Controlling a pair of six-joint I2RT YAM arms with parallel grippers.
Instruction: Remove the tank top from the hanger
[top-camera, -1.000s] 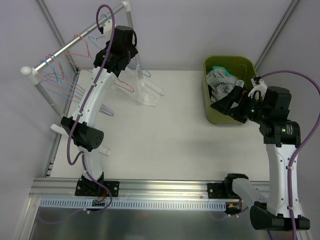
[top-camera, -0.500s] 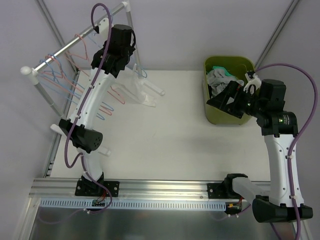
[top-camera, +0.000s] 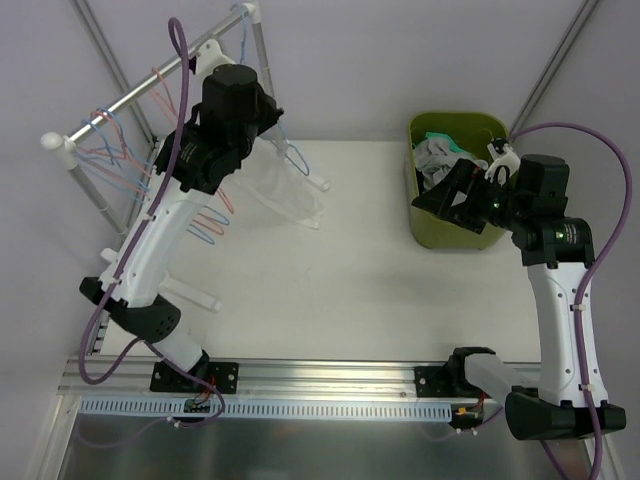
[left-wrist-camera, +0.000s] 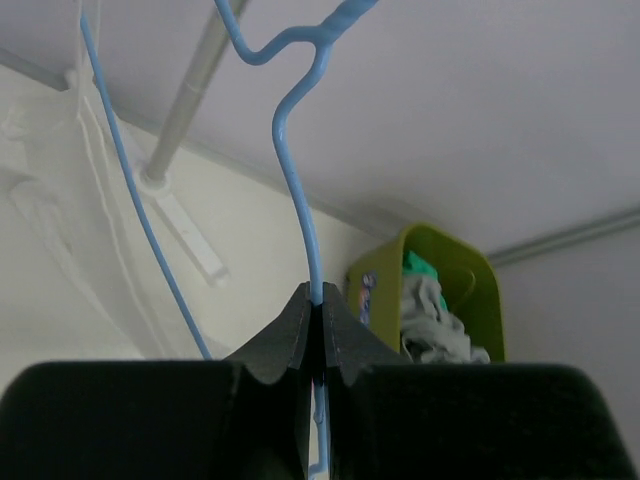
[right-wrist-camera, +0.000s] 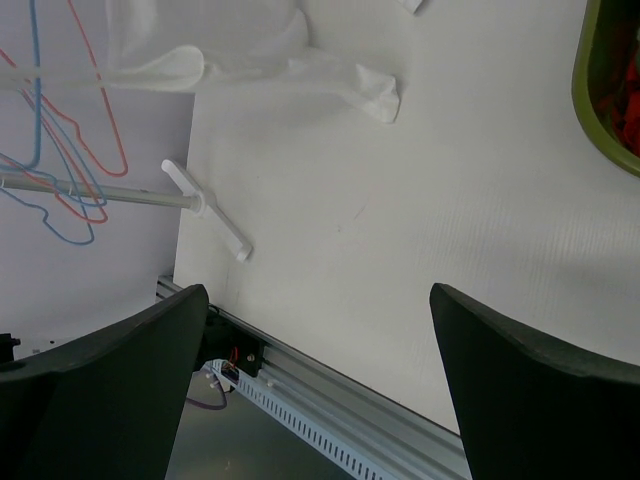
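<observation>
Two arms in the overhead view, and the left one is doing the work. It reaches up at the far left by the rack (top-camera: 150, 85), and the left claw (top-camera: 266, 118) sits at the blue hanger (top-camera: 287, 150). The tank top (top-camera: 285, 190), white and sheer, hangs below it with its hem trailing onto the bench (top-camera: 360, 280). The right claw (top-camera: 437, 200) hovers at the near-left corner of the green bin (top-camera: 455, 122), well apart from the garment. Spare hangers (top-camera: 110, 150) dangle on the rail, further left.

From the left wrist, the left claw (left-wrist-camera: 313, 305) is pressed together on the blue hanger (left-wrist-camera: 296, 150), pinching the shoulder wire well down from the hook's neck. The tank top (left-wrist-camera: 60, 200) drapes off to the left and the green bin (left-wrist-camera: 470, 275) shows behind, with grey clothes (left-wrist-camera: 430, 320) inside. Whether the hook is over the rail or clear of it, I cannot tell.

From the right wrist, the right claw (right-wrist-camera: 318, 295) is spread wide and holds nothing. The tank top (right-wrist-camera: 230, 50) lies across the bench (right-wrist-camera: 400, 200) at the top of this frame.

My read: the hanger is secured and the strip-off has not yet begun. The next move calls for the open right claw to travel over, pinch the fabric low down or at a strap, and draw it off the wire while the left claw holds the hanger steady.
</observation>
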